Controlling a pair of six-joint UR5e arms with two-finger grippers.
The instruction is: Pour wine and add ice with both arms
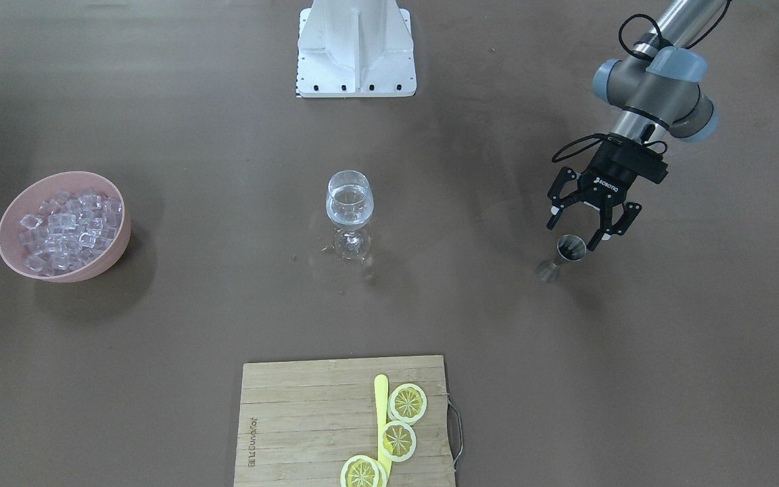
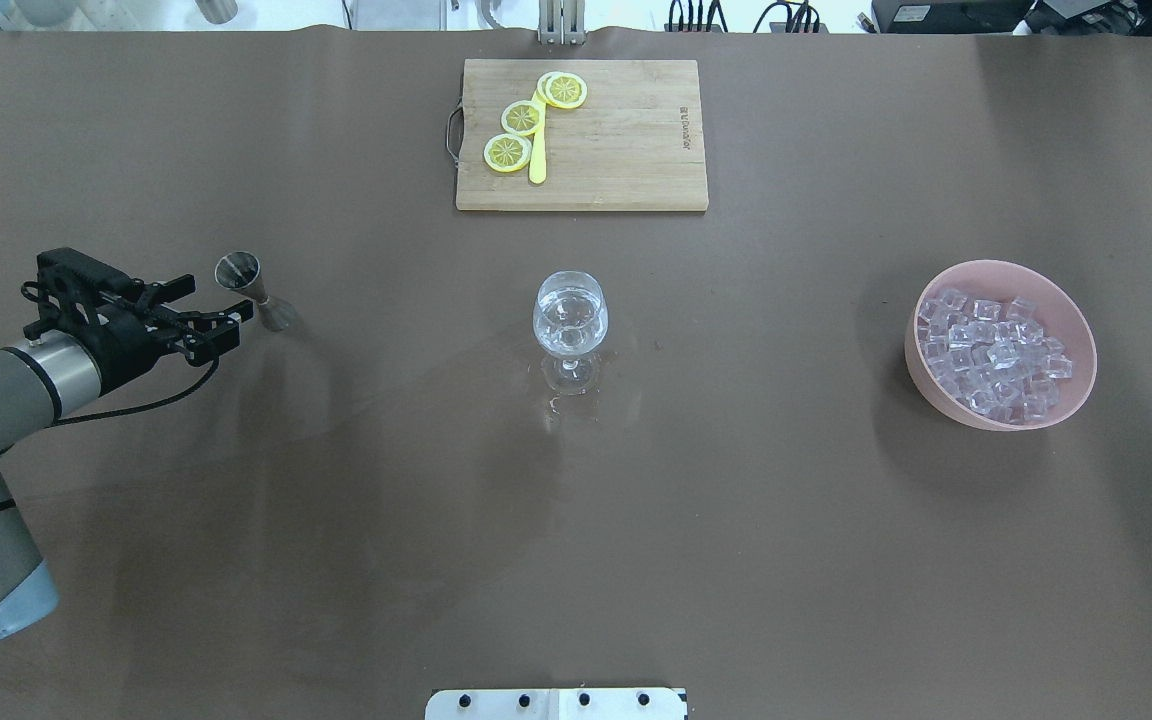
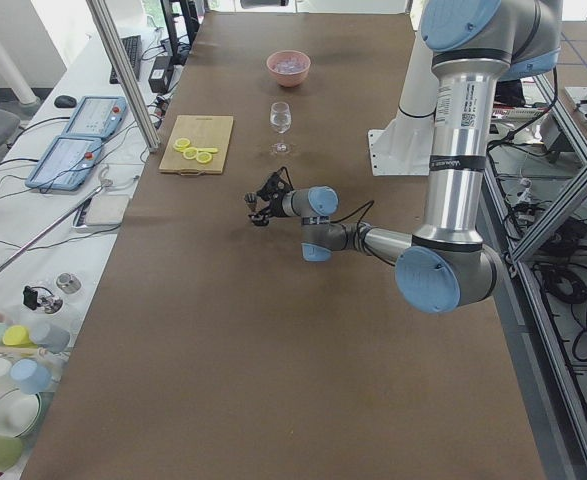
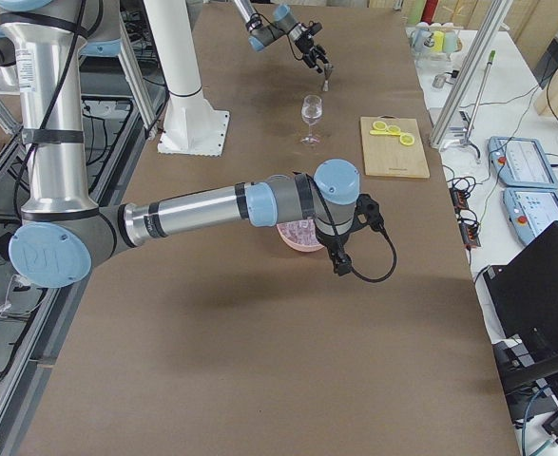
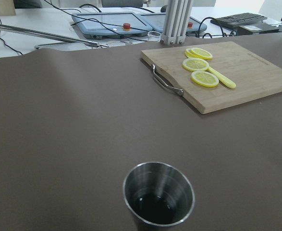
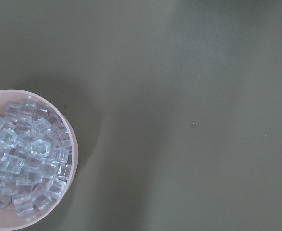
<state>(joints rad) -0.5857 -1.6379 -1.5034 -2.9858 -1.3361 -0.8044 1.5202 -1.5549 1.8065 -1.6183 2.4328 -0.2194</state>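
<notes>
Left fingers (image 1: 557, 203) spread | right fingers (image 4: 339, 266) cannot tell | glass (image 1: 349, 181): wine (image 1: 349, 210) | bowl (image 1: 116, 241): ice (image 1: 68, 223)

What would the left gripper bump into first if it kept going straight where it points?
Most likely the small metal jigger. It stands upright on the table right in front of the open left gripper, and the wrist view shows its cup just ahead. Exact depth is hard to judge.

"ROBOTIQ" stands in white on the black body of the left gripper (image 1: 575, 233), upper right of frame. The burnt-in brand on the cutting board (image 1: 295, 419) is unreadable.
</notes>
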